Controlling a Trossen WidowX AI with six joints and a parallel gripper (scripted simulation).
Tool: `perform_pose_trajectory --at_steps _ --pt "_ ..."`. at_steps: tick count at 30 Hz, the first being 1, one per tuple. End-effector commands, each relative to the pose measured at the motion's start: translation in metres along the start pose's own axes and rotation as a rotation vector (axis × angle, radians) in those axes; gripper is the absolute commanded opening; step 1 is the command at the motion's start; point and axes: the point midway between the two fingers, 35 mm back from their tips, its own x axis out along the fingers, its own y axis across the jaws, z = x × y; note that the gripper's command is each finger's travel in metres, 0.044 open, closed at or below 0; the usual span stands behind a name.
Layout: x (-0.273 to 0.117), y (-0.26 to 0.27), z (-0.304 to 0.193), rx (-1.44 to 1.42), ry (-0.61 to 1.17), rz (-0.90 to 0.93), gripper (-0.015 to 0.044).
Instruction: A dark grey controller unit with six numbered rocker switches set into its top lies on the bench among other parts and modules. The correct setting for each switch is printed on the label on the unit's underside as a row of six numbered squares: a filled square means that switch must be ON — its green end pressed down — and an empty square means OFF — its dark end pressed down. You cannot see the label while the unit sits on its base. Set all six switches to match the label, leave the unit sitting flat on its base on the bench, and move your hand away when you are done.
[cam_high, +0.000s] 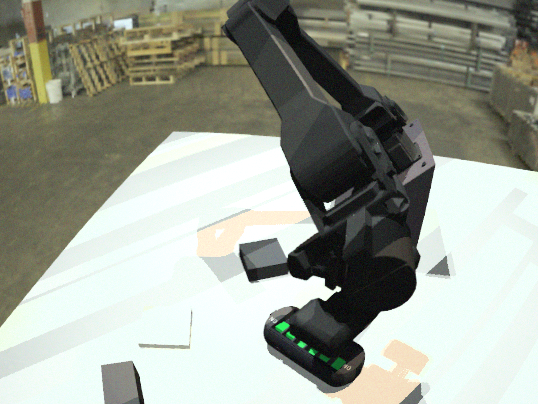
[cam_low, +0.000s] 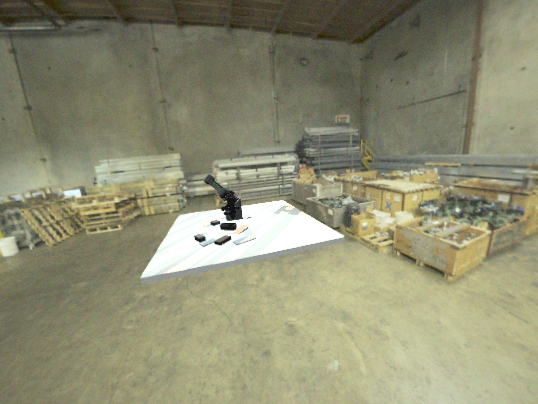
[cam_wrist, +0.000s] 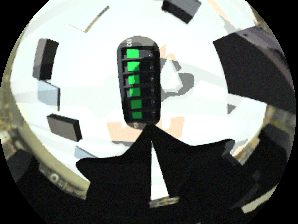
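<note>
The dark grey controller unit (cam_high: 314, 356) (cam_low: 228, 226) (cam_wrist: 139, 82) rests on the bench with its switch side up. A row of green switch ends runs along one long side of its top; in the wrist view all six show, green to the left. Which ends are pressed down is not clear. The label on its underside is hidden. My gripper (cam_wrist: 149, 127) is shut and empty. In the wrist view its tips are by the unit's lower end; whether they touch it is unclear. In the top view the hand covers part of the unit's far long side and the tips are hidden.
A dark block (cam_high: 262, 260) (cam_low: 215, 223) (cam_wrist: 181, 10) lies behind the unit. A pale flat plate (cam_high: 167, 330) lies to the left. Two more dark blocks (cam_low: 200, 237) (cam_low: 222, 240) and a light blue piece (cam_low: 207, 242) (cam_wrist: 49, 95) lie farther off. The arm's base stands behind the hand.
</note>
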Motion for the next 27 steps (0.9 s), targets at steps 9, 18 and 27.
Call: perform_pose_trajectory --at_steps 9,18,27 --pt "0.02 -0.001 -0.001 0.008 -0.004 -0.004 0.0" --pt "0.034 -0.001 0.0 0.008 -0.005 -0.004 0.0" --pt "0.044 -0.001 0.0 0.008 -0.006 -0.004 0.0"
